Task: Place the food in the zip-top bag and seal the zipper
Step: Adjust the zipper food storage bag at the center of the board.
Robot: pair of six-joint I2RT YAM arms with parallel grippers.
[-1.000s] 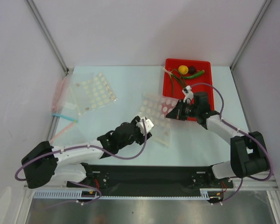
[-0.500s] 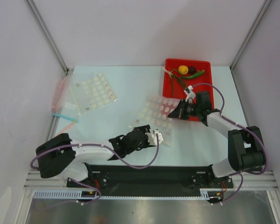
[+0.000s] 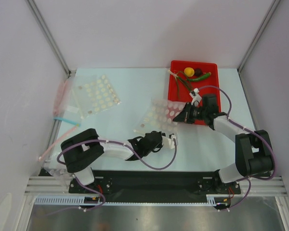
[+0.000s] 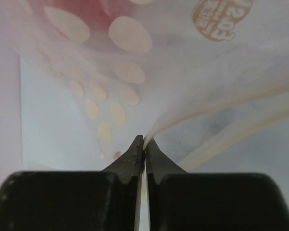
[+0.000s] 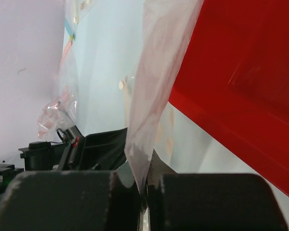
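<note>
**Two tools pinch a dotted bag while the food lies in the tray**

A pale tabletop [image 3: 130, 91] carries a red tray [image 3: 209, 89] at its far right corner. The zip-top bag [image 3: 159, 115] lies near the middle of the tabletop, its far right corner just over the tray's near edge. A second dotted bag [image 3: 96, 94] lies well apart, toward the left edge.

The right tool [image 3: 187, 115] is closed on the bag's corner beside the tray, a thin fold of film rising from between its tips. The left tool [image 3: 171, 139] is closed to a sliver on the film at the bag's near edge.

The food sits at the tray's far end, none of it in the bag: thin green stalks [image 3: 179, 82], a green chili [image 3: 204, 77], a yellow ball [image 3: 188, 72] and a maroon ball [image 3: 199, 72].

Likely risks: both grips hold only slippery film, so a pull apart could slide it free or stretch it. If either tool pinches both layers together, the mouth stays closed. I cannot tell which is the case. With both tools occupied, neither is free to fetch food, and the bag's corner could catch on the tray's wall.
</note>
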